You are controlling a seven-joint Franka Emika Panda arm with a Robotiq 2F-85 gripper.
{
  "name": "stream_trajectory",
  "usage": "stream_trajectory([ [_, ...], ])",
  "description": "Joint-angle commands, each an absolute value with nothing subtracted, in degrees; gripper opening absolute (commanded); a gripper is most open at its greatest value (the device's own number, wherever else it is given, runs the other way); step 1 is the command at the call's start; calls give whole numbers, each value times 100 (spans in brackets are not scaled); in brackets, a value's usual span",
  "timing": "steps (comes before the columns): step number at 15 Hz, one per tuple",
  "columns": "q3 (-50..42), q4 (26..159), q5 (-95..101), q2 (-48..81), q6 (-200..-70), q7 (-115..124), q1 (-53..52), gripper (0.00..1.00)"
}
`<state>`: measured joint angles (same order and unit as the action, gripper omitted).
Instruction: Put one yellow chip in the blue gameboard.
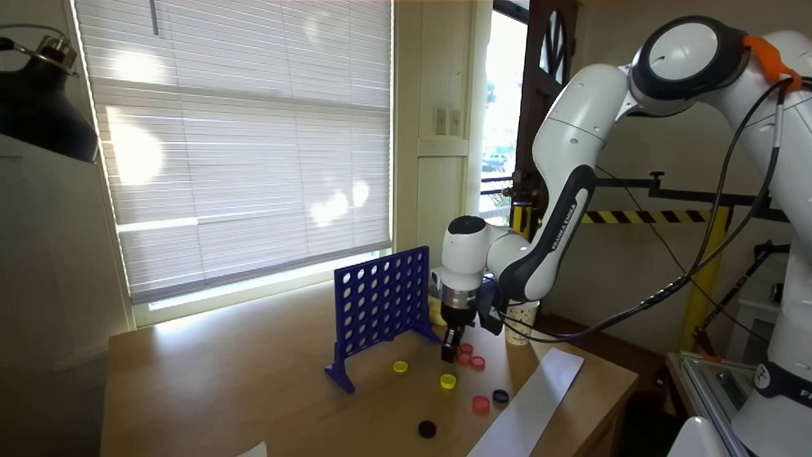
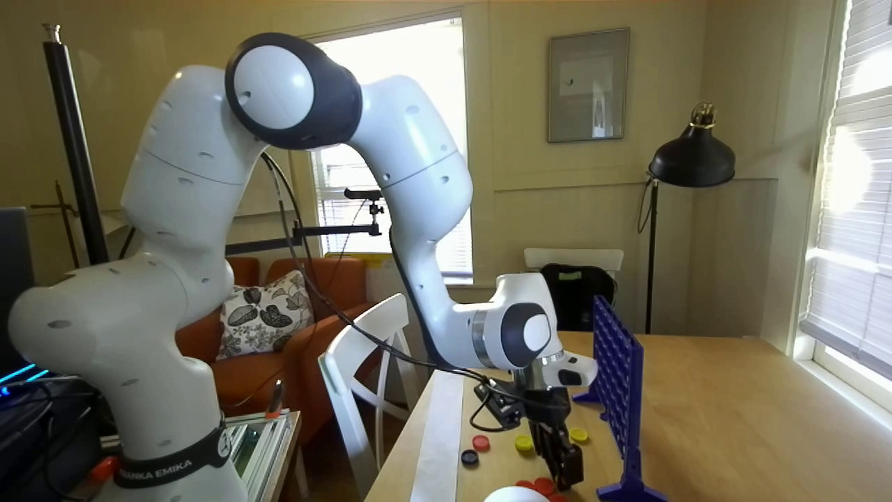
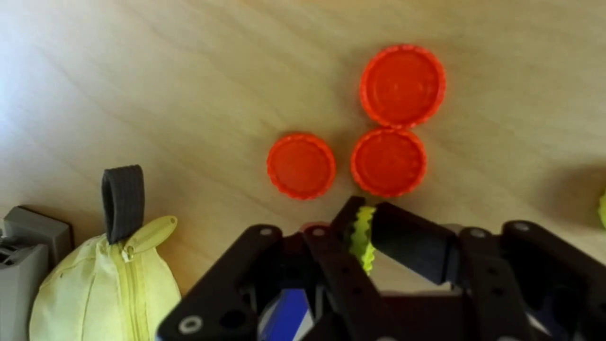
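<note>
My gripper is shut on a yellow chip, which stands on edge between the fingertips in the wrist view. The held chip cannot be made out in the exterior views. The gripper points down, low over the table beside the red chips, and it also shows in an exterior view. The upright blue gameboard stands near the gripper in both exterior views. Two other yellow chips lie flat on the table. Part of one yellow chip shows at the wrist view's right edge.
Red chips lie close by the fingertips. Another red chip and two black chips lie farther off. A white strip, a speckled cup and a pale yellow zipped pouch are also there.
</note>
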<state>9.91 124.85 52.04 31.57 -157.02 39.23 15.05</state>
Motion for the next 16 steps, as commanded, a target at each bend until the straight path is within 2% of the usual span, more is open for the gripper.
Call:
stream_trajectory([
  [1,280,12572,4370,3094,-15907,3372,716,10],
  [2,110,12573,4219,3126,-15970,3268,551,12],
  [3,-20,12562,4048,3138,-15972,3156,384,23],
  [4,-136,12557,3898,3133,-15989,3050,245,29],
  [5,-248,12579,3760,3121,-16021,2961,109,29],
  [6,-340,12592,3621,3101,-16033,2864,-23,44],
  [13,-858,12617,3021,3075,-16228,2432,-684,92],
  [14,-897,12630,2951,3080,-16278,2382,-731,98],
  [16,-965,12669,2802,3103,-16431,2273,-802,100],
])
